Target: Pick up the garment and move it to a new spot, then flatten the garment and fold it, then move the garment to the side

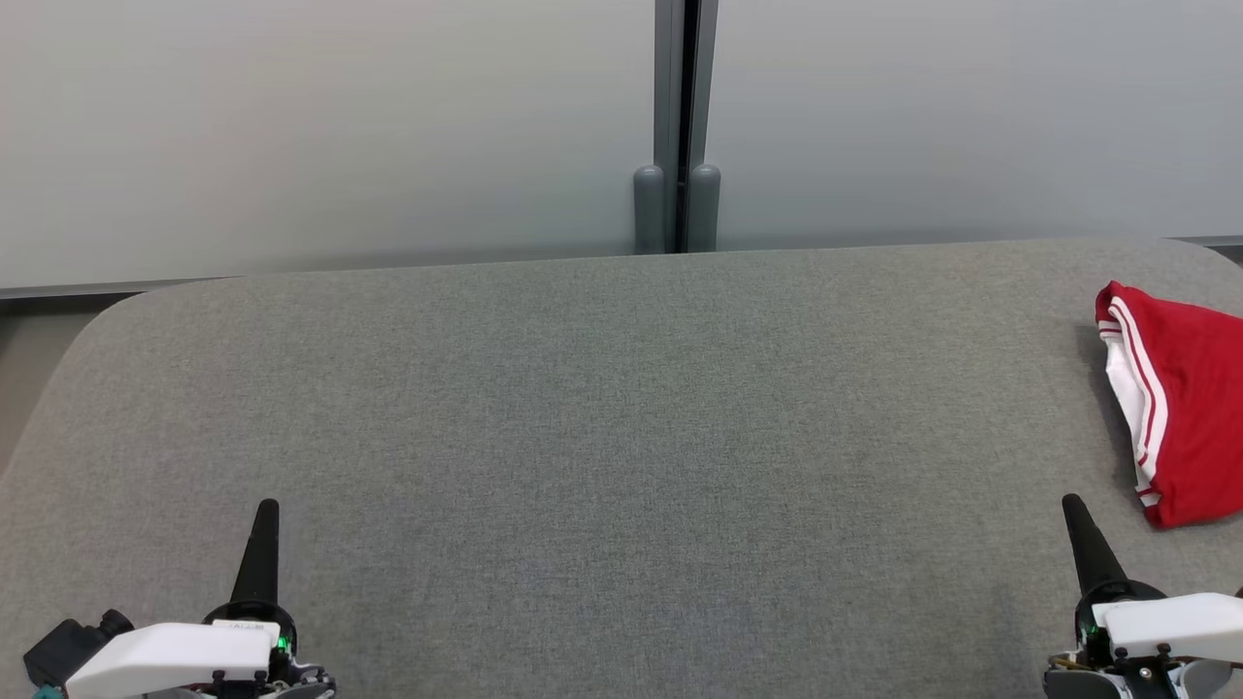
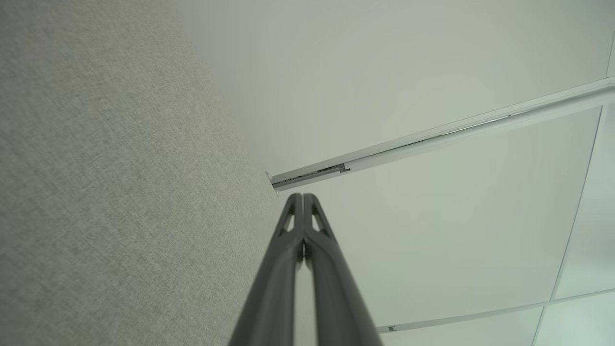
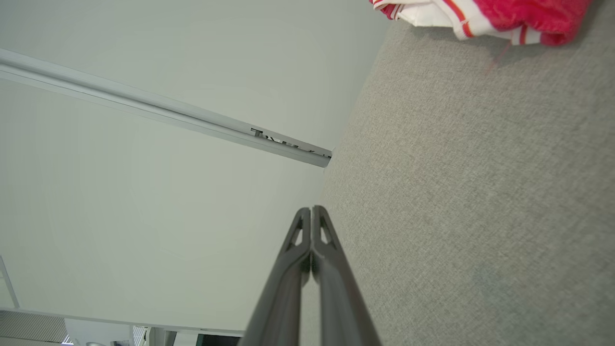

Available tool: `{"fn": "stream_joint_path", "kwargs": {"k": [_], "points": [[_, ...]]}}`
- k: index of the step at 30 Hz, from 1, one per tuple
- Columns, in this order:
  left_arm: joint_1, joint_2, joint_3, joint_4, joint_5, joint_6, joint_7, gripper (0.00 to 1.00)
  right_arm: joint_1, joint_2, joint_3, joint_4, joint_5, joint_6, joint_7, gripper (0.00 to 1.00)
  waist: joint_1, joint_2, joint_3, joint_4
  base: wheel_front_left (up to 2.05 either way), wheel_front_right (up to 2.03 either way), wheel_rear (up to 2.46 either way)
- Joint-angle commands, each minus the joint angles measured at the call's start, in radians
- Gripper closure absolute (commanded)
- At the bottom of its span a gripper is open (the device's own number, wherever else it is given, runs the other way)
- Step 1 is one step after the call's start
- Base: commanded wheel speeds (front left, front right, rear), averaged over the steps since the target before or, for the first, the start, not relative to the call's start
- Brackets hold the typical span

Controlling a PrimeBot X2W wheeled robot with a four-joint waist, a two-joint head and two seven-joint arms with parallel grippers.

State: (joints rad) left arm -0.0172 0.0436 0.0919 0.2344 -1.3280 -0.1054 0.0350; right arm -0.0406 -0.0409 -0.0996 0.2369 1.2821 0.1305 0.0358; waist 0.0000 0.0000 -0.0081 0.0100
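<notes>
The garment [image 1: 1180, 398] is red with white stripes, folded into a compact bundle at the far right edge of the grey table [image 1: 602, 408]; its striped edge shows at the top of the right wrist view [image 3: 480, 14]. My right gripper [image 1: 1072, 505] is shut and empty, just left of and below the garment, not touching it. Its closed fingertips [image 3: 311, 211] point along the table. My left gripper [image 1: 267, 507] rests at the lower left, shut and empty, its fingers [image 2: 301, 198] pressed together.
A pale wall with a grey vertical post [image 1: 678, 126] runs behind the table's far edge. The table's rounded left corner [image 1: 107, 311] drops off to the floor. A white rail [image 2: 432, 139] crosses the wall.
</notes>
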Motion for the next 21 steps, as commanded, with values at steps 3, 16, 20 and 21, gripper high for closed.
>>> {"fn": "stream_joint_path", "kwargs": {"k": [3, 16, 20, 21], "points": [[-0.03, 0.006, 0.007, -0.004, -0.033, -0.008, 0.009, 1.0, -0.021, -0.01, -0.006, -0.003, 0.037, 0.0, 0.011, 1.0, 0.0, 0.0, 0.001, -0.001, 0.0, 0.0, 0.0], [-0.06, 0.008, 0.014, 0.002, -0.131, -0.016, 0.037, 1.0, -0.041, -0.011, -0.01, 0.001, 0.151, 0.0, 0.039, 1.0, 0.0, 0.0, 0.004, -0.004, 0.0, 0.0, 0.0], [-0.066, 0.008, 0.016, 0.004, -0.158, -0.018, 0.045, 1.0, -0.047, -0.012, -0.011, 0.003, 0.184, 0.0, 0.047, 1.0, 0.0, 0.0, 0.005, -0.005, 0.0, 0.0, 0.0], [-0.067, 0.008, 0.016, 0.004, -0.165, -0.018, 0.046, 1.0, -0.049, -0.012, -0.011, 0.003, 0.192, 0.0, 0.047, 1.0, 0.0, 0.0, 0.006, -0.005, 0.0, 0.0, 0.0]]}}
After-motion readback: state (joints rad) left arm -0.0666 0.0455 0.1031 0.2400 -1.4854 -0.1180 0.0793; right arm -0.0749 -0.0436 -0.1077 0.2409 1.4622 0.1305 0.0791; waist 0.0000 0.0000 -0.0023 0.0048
